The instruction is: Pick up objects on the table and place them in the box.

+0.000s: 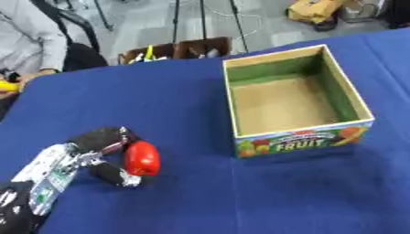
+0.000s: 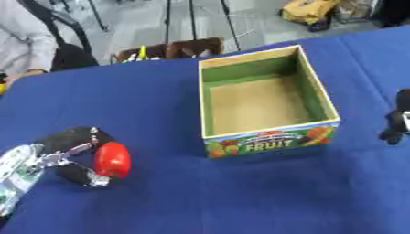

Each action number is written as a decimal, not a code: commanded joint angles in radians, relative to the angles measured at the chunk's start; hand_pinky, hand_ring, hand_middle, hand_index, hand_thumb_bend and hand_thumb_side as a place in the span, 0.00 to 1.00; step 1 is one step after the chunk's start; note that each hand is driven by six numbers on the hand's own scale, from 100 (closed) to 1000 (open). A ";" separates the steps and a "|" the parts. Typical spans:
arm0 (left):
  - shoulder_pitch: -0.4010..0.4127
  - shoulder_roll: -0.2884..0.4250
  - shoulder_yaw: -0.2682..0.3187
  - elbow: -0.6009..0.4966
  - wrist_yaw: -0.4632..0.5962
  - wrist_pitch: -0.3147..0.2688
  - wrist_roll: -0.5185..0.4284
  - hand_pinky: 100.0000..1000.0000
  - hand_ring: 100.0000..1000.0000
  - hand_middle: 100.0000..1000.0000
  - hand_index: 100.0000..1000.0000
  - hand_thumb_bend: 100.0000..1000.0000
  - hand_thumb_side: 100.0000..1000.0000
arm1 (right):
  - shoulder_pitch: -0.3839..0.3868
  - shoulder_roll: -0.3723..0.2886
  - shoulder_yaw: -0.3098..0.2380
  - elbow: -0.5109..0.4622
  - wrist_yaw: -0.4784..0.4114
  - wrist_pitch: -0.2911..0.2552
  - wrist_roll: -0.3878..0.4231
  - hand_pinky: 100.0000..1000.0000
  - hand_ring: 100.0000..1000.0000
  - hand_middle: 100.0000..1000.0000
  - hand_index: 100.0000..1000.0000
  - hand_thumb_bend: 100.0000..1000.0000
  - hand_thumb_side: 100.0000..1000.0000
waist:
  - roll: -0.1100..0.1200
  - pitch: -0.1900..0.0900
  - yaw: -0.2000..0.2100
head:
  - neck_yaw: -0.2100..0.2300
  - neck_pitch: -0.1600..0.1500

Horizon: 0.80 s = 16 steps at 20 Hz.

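Blue cloth covers the table (image 1: pixel 200 105). At near left, the left hand (image 1: pixel 100 155) has its fingers curled around a red object (image 1: pixel 142 158). The right hand (image 2: pixel 396 121) shows at the right edge; its fingers cannot be made out. The grasp step seems done; next comes lifting and carrying right to the empty box (image 1: pixel 352 98).

Left hand (image 1: pixel 96 155) fingers curled in grasp, right hand (image 2: pixel 396 119) hanging idle

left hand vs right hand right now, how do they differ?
The left hand, at the lower left of the blue tablecloth, is curled round a glossy red rounded object; the right hand holds nothing visible. The left hand shows with its silver wrist in both views; the right hand is only a black sliver at the right eye view's edge, beside the open cardboard fruit box. Both are black.
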 commanded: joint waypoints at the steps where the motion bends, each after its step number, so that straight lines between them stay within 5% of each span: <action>1: -0.007 0.030 0.003 -0.012 -0.006 0.005 0.015 0.46 0.46 0.42 0.72 0.15 0.75 | -0.006 -0.011 -0.001 -0.022 0.008 -0.001 0.002 0.33 0.21 0.31 0.40 0.18 0.62 | -0.005 -0.018 0.002 | 0.002 -0.003; 6: -0.010 0.035 0.005 -0.018 -0.015 0.011 0.041 0.45 0.45 0.41 0.69 0.01 0.69 | -0.006 -0.012 0.000 -0.022 0.006 -0.001 0.001 0.33 0.21 0.31 0.40 0.18 0.62 | -0.006 -0.022 0.003 | 0.002 -0.003; 16: -0.018 0.057 0.017 -0.048 -0.032 0.012 0.108 0.41 0.42 0.38 0.65 0.00 0.66 | -0.005 -0.014 0.001 -0.022 0.001 -0.002 -0.001 0.33 0.22 0.31 0.41 0.18 0.62 | -0.009 -0.028 0.004 | 0.003 -0.005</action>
